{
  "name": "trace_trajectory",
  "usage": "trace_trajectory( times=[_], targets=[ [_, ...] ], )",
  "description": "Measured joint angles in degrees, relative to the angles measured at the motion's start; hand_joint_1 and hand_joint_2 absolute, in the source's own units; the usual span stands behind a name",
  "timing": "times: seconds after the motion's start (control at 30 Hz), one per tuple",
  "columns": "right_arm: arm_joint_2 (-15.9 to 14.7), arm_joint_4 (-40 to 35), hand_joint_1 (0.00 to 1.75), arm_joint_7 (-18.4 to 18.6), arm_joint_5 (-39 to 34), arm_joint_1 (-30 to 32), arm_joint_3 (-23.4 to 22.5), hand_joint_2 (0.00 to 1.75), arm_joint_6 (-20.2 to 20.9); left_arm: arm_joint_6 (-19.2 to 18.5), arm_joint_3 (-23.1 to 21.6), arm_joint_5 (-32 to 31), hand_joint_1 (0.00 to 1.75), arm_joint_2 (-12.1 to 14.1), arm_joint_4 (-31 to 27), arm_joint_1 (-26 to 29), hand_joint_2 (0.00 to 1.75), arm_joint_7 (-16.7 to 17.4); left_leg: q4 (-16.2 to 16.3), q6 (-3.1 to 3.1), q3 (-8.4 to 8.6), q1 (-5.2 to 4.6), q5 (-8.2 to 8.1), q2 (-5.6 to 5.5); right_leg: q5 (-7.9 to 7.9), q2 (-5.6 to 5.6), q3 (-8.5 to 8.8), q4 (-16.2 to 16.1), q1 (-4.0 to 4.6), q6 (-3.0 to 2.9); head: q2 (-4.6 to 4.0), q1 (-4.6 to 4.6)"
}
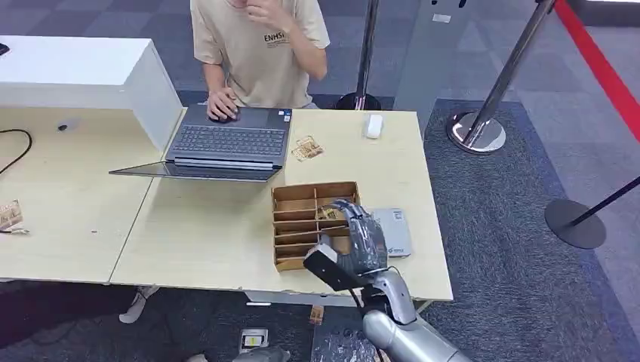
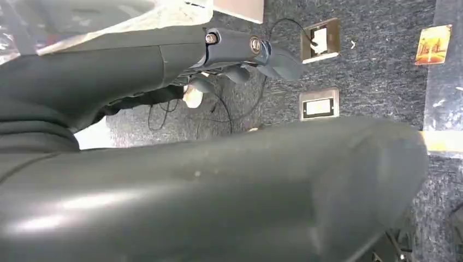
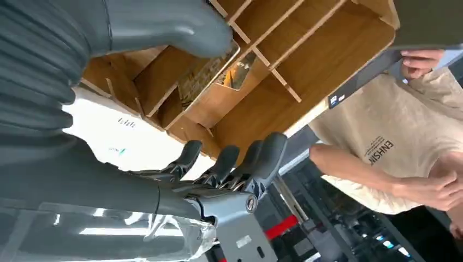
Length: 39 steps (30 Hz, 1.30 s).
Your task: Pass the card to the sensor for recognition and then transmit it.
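Note:
A wooden slotted box [image 1: 300, 205] stands near the table's front right edge, with a patterned card [image 1: 329, 213] upright in one of its slots. My right hand [image 1: 361, 243] hovers over the box's near right part. In the right wrist view the thumb [image 3: 180, 24] lies against the card [image 3: 206, 73] while the dark fingers [image 3: 229, 164] stay spread apart on the other side, clear of it. A flat grey sensor [image 1: 398, 226] lies just right of the box. My left hand [image 2: 240, 54] hangs over the carpet, its fingers loosely bent and holding nothing.
A person [image 1: 256, 45] sits behind the table with one hand on an open laptop [image 1: 226, 143]. A loose card [image 1: 307, 148] and a white mouse [image 1: 373, 125] lie beyond the box. Barrier posts [image 1: 483, 128] stand on the floor to the right.

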Motion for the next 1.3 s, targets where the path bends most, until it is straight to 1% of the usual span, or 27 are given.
trace_trajectory(
  times=[0.13,0.2,0.23,0.4,0.57,0.6,0.67,0.73,0.87,1.03,1.17,1.3],
  targets=[
    [0.0,0.79,0.73,-0.02,1.07,-0.16,0.13,1.75,0.0,-0.15,0.02,-0.07,0.0,-0.2,0.0,-0.19,0.0,-0.11,0.0,0.0,0.0,0.0,0.0,0.0,0.0,0.0,0.0,0.0,0.0,0.0,0.0,-0.02],
    [0.02,1.16,0.73,-0.02,1.34,-0.19,0.15,1.75,0.0,-0.15,0.02,-0.11,0.0,-0.22,0.0,-0.21,0.0,-0.15,0.0,0.0,0.0,0.0,0.0,0.0,0.0,0.0,0.0,0.0,0.0,0.0,0.0,0.0],
    [0.02,1.36,0.79,-0.04,1.51,-0.19,0.15,1.75,0.0,-0.19,0.02,-0.13,0.0,-0.22,0.0,-0.21,0.0,-0.17,0.0,0.0,0.0,0.0,0.0,0.0,0.0,0.0,0.0,0.0,0.0,0.0,0.0,0.0],
    [0.04,2.01,0.79,0.0,2.06,-0.16,0.17,1.75,0.0,-0.22,0.02,-0.13,0.0,-0.22,0.0,-0.22,0.0,-0.24,0.0,0.0,0.0,0.0,0.0,0.0,0.0,0.0,0.0,0.0,0.0,0.0,0.0,-0.02],
    [0.17,2.49,0.8,1.57,6.49,0.03,0.15,1.75,-0.02,-0.41,0.02,-0.13,0.0,-0.24,0.0,-0.22,0.0,-0.11,0.0,0.0,0.0,0.0,0.0,0.0,0.0,0.0,0.0,0.0,0.0,0.0,0.0,0.0],
    [0.17,2.49,0.79,2.01,7.63,0.07,0.13,1.75,-0.02,-0.59,0.02,-0.13,0.0,-0.26,0.0,-0.23,0.0,0.02,0.0,0.0,0.0,0.0,0.0,0.0,0.0,0.0,0.0,0.0,0.0,0.0,0.0,0.0],
    [0.17,2.49,0.68,2.8,10.4,0.17,-0.06,1.75,-0.02,-0.79,0.02,-0.13,0.0,-0.33,0.0,-0.26,0.0,0.07,0.0,0.0,0.0,0.0,0.0,0.0,0.0,0.0,0.0,0.0,0.0,0.0,0.0,0.0],
    [0.26,2.49,0.66,3.7,12.57,0.21,-0.42,1.75,-0.02,-0.81,0.02,-0.13,0.0,-0.42,0.0,-0.33,0.0,0.11,0.0,0.0,0.0,0.0,0.0,0.0,0.0,0.0,0.0,0.0,0.0,0.0,0.0,0.0],
    [0.46,2.49,0.7,4.39,14.41,0.29,-1.14,1.75,-0.02,-0.83,0.02,-0.13,0.0,-0.55,0.0,-0.41,0.0,0.11,0.0,0.0,0.0,0.0,0.0,0.0,0.0,0.0,0.0,0.0,0.0,0.0,0.0,0.0],
    [0.68,2.49,0.65,5.05,15.39,0.54,-1.75,1.75,-0.02,-0.92,0.02,-0.13,0.0,-0.59,0.0,-0.43,0.0,0.09,0.0,0.0,0.0,0.0,0.0,0.0,0.0,0.0,0.0,-0.01,0.0,0.0,0.0,0.0],
    [0.77,2.49,0.75,5.31,15.94,1.14,-1.95,1.75,-0.04,-0.92,0.0,-0.07,0.0,-0.59,0.0,-0.43,0.0,0.09,0.0,0.0,-0.01,0.0,-0.01,0.0,-0.01,0.0,-0.01,-0.01,0.0,0.0,0.0,0.0],
    [1.05,2.56,0.8,6.23,17.11,2.32,-2.8,1.75,-0.04,-0.92,0.0,0.0,0.0,-0.59,0.0,-0.42,0.0,0.2,0.0,0.0,-0.01,0.0,-0.01,0.0,-0.02,0.0,-0.01,-0.01,0.0,0.01,0.0,-0.02]
  ],
)
